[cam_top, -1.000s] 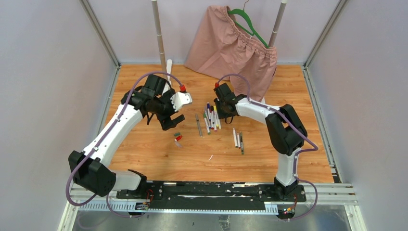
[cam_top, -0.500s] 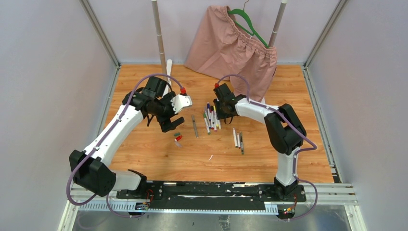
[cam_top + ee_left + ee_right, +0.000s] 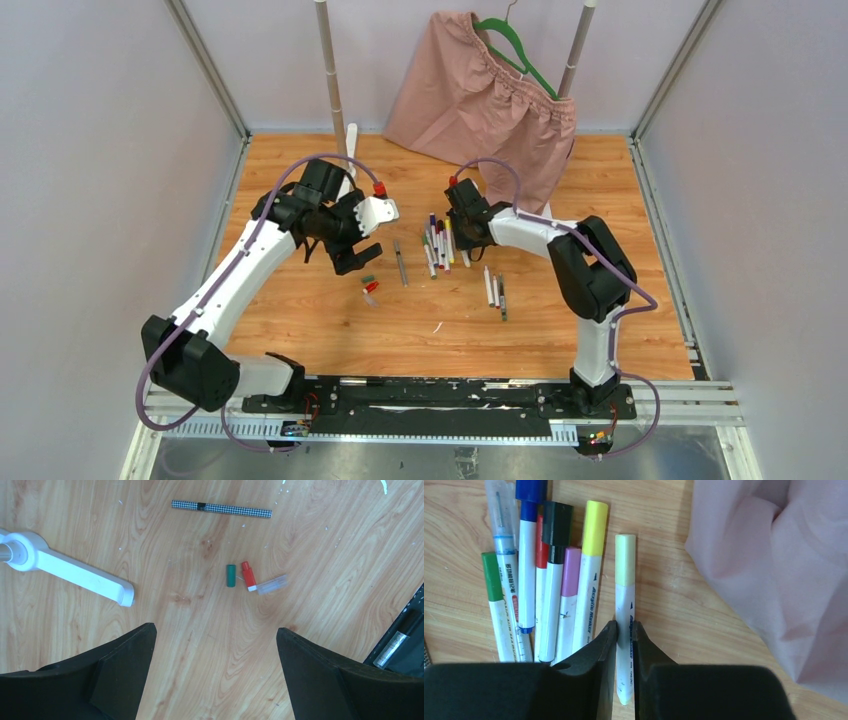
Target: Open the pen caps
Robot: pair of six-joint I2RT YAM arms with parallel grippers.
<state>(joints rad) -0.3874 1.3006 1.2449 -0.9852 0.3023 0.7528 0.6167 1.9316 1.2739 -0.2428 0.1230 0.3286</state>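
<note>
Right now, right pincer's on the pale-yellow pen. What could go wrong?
1. The right pincer pinches the pale-yellow pen on the barrel, close beside the yellow pen; lifting may nudge that neighbour.
2. The pink cloth lies close on the other side and could snag.
3. The left pincer hangs open over the loose green cap, so nothing can pull the pen's cap yet.

Black lettering runs up the white-barrelled marker pen with the bright yellow cap (image 3: 587, 597), and it looks like "Acrylic Marker". The same print starts on the white pen with the pale yellow cap (image 3: 625, 580), partly hidden. The characters on the clear-capped pen with the red label (image 3: 512, 602) are too small to read.
</note>
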